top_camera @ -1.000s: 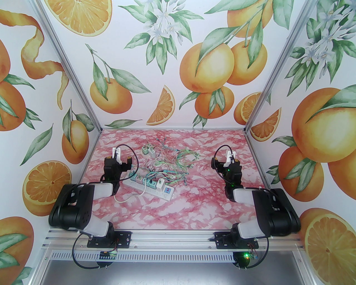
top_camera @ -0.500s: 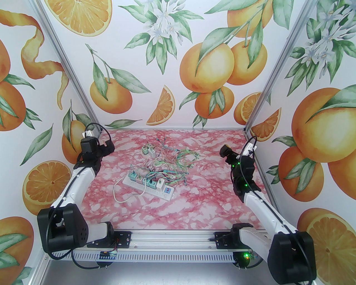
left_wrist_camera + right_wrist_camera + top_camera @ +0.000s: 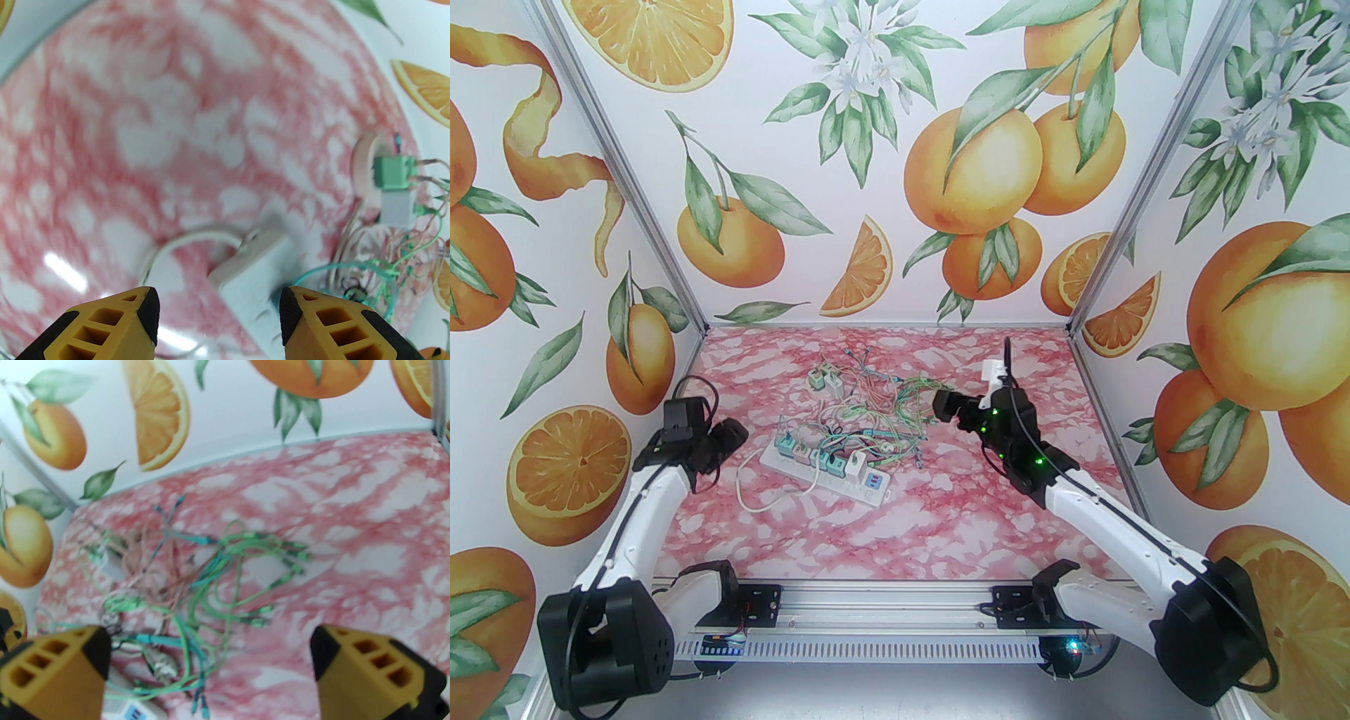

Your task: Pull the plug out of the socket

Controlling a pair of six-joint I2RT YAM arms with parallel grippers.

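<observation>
We find the plugs (image 3: 833, 464) seated in the white power strip (image 3: 879, 490) at the middle of the table (image 3: 942, 534), between the arms. Left jaws stand partly spread and right jaws wide, both empty. Any lettering is too blurred to read.

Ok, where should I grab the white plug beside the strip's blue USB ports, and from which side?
Take the white plug by its upper body, across its flat faces, coming straight down from above. It stands upright out of the power strip, with a green plug close beside it and cables tangled just behind, so a side approach looks crowded.
</observation>
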